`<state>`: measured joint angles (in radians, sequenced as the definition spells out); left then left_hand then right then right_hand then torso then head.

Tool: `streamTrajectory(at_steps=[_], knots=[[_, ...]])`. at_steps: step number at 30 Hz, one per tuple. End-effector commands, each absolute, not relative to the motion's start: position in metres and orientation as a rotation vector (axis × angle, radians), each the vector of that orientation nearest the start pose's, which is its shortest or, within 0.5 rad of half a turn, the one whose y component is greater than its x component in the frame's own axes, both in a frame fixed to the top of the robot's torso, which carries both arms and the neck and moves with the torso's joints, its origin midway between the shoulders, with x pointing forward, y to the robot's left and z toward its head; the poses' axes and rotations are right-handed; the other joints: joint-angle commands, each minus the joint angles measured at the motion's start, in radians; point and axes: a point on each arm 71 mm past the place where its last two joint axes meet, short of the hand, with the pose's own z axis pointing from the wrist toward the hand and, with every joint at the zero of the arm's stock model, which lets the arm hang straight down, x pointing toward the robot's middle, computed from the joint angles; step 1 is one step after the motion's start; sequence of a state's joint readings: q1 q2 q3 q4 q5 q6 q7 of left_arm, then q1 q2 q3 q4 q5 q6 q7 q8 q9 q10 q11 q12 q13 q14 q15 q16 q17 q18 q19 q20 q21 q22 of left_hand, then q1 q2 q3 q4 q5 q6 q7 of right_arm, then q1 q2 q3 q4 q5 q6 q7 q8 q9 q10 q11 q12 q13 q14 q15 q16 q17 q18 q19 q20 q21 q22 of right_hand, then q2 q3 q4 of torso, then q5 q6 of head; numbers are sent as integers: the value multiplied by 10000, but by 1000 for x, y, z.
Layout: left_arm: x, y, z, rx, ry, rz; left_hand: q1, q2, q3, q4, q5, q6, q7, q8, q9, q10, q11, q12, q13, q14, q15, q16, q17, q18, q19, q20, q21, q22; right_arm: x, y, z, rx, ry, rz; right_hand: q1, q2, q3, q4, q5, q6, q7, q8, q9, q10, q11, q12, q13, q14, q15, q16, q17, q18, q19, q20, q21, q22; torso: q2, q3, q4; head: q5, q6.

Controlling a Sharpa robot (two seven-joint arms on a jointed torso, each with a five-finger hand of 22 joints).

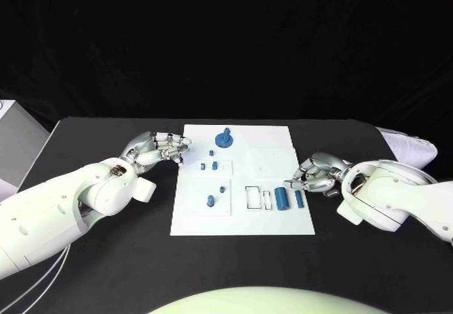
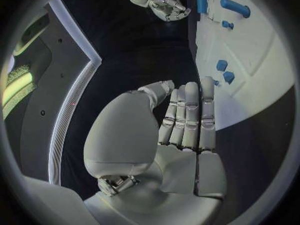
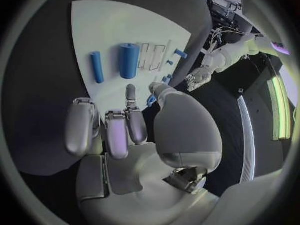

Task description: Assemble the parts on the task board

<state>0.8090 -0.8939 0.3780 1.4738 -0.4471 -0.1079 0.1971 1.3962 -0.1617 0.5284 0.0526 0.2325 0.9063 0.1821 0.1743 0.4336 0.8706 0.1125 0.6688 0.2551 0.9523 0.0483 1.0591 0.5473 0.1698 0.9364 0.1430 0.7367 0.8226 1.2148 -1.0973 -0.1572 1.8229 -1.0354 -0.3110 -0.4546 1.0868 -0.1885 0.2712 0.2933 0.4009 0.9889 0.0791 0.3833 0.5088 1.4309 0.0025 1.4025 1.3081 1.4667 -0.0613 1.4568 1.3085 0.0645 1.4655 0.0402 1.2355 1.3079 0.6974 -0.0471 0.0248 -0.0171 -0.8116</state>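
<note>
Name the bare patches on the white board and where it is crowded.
Task board: bare at its far right, beside the round blue part, and along its near edge. Crowded in the middle: small pieces, two cylinders by the right hand.

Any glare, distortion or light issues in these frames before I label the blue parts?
Head view: even light, task board bright against the black table, blue parts legible. Left wrist view: fisheye bends the board edge; left hand blocks the centre. Right wrist view: same bending; right hand hides the near board; the two blue cylinders stay sharp.
</note>
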Motion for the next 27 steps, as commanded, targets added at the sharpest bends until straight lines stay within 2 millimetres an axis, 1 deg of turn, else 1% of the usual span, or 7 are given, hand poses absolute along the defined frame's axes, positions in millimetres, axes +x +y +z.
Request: streamTrajectory(at_steps=[1,5,8,10,15,21,27], knots=[[471,251,-226,-9675,16123,-14800,-15,48,-17,41,57,8,11,-52,-15,-32,48,-39,-19,24,26,-58,-12,137,77,6,-46,-16,404,-262,-224,4669,21426,3743,-364,11,-289,11,-26,110,-54,175,130,114,-48,99,531,663,-98,82,540,-105,603,-78,88,1539,8,-8,8,-82,-33],[470,250,-226,-9667,16138,-14810,-29,51,-23,55,55,9,14,-51,-15,-33,50,-38,-21,25,28,-58,-11,137,79,7,-53,-21,402,-262,-226,4455,21685,3171,-1144,201,-1060,19,-42,183,-174,581,500,168,-147,127,678,674,-177,154,654,-119,618,-146,178,1600,11,-14,15,-120,-64],[470,250,-226,-9660,16138,-14821,-59,54,-36,87,53,6,17,-54,-18,-37,55,-39,-25,27,33,-58,-10,135,84,11,-70,-33,402,-260,-229,4340,21918,2929,-1202,403,-1665,23,-163,176,-248,876,806,225,-210,150,789,695,-226,225,780,-132,634,-190,257,1646,9,-26,13,-168,-72],[470,250,-225,-9652,16132,-14833,-77,58,-42,108,52,2,18,-57,-21,-40,57,-39,-28,29,35,-57,-9,134,87,14,-82,-41,402,-257,-232,4281,22056,2849,-1181,497,-1960,22,-187,120,-260,974,937,224,-222,123,798,696,-239,233,790,-134,636,-202,257,1656,6,-31,9,-206,-73],[470,249,-225,-9627,16122,-14870,-77,58,-42,108,52,2,18,-57,-21,-40,57,-39,-28,29,35,-57,-9,134,87,14,-82,-41,402,-248,-237,4067,22220,2724,-1139,575,-2225,22,-209,62,-265,1050,1049,216,-227,87,797,694,-242,233,789,-130,633,-207,228,1657,5,-17,22,-202,-96],[469,249,-224,-9607,16128,-14889,-96,63,-48,132,52,-2,18,-60,-24,-43,58,-39,-32,30,38,-56,-7,134,91,17,-97,-52,405,-240,-241,3538,22167,2522,-1082,619,-2456,23,-245,2,-261,1096,1132,193,-223,39,778,690,-241,226,778,-129,630,-207,210,1660,4,-26,14,-196,-123],[469,249,-224,-9598,16141,-14895,-96,63,-48,132,52,-2,18,-60,-24,-43,58,-39,-32,30,38,-56,-7,134,91,17,-97,-52,407,-233,-243,3070,21939,2395,-960,642,-2631,21,-293,-50,-256,1128,1197,182,-218,12,779,688,-236,224,775,-126,624,-203,185,1659,8,-8,15,-184,-157]])
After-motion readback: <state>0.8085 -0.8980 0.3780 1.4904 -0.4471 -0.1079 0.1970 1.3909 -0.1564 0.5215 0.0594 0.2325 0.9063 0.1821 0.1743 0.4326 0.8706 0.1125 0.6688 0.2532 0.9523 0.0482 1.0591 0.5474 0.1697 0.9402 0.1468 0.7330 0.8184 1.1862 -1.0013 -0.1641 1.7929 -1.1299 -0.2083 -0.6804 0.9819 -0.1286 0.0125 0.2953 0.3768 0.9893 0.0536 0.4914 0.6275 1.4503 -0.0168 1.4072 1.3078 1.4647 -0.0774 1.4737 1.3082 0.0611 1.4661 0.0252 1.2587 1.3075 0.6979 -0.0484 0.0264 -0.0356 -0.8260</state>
